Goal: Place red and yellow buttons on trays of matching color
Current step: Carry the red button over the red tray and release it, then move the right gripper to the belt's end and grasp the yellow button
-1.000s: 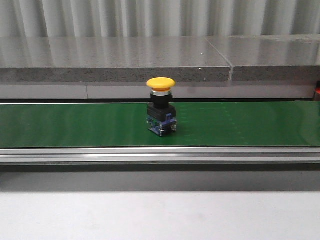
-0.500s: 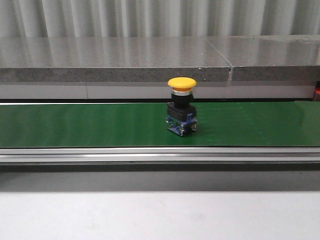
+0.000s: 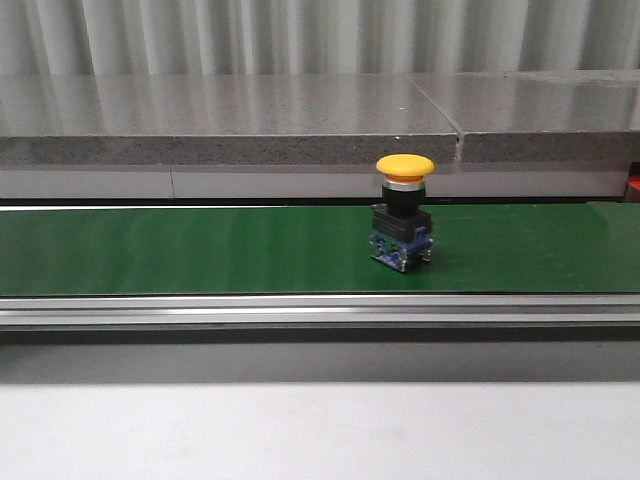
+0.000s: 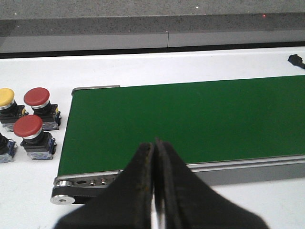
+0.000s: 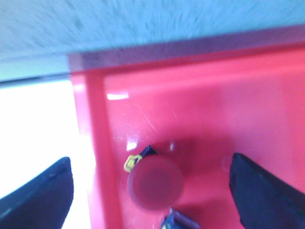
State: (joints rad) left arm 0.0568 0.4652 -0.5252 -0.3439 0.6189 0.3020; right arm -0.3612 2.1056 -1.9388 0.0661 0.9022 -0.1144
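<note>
The fingers (image 5: 45,191) of the right gripper (image 5: 152,188) are spread wide apart and hold nothing; a red button (image 5: 155,183) is seen between and beneath them, standing in the red tray (image 5: 248,109) close to its wall. That button is judged to be already placed on the tray of its colour. The left gripper (image 4: 155,145) is pressed together with nothing between its fingers, and it hangs over the near end of the green conveyor belt (image 4: 190,119).

A yellow button (image 3: 403,212) stands upright on the belt in the front view, a little right of the middle, with no gripper near it; it is yet to be picked and placed. In the left wrist view two more red buttons (image 4: 37,100) and a second yellow button (image 4: 7,102) are seen on the white table (image 4: 190,62) just beside the belt's end, and a dark part of a further button is cut off at the frame's edge. All of these are judged still to be sorted, so most of the task is left.

No yellow tray is shown in any view. The right wrist view is blurred, so the red button's lower body and a bluish part at the frame's edge cannot be made out clearly. Neither arm is visible in the front view.
</note>
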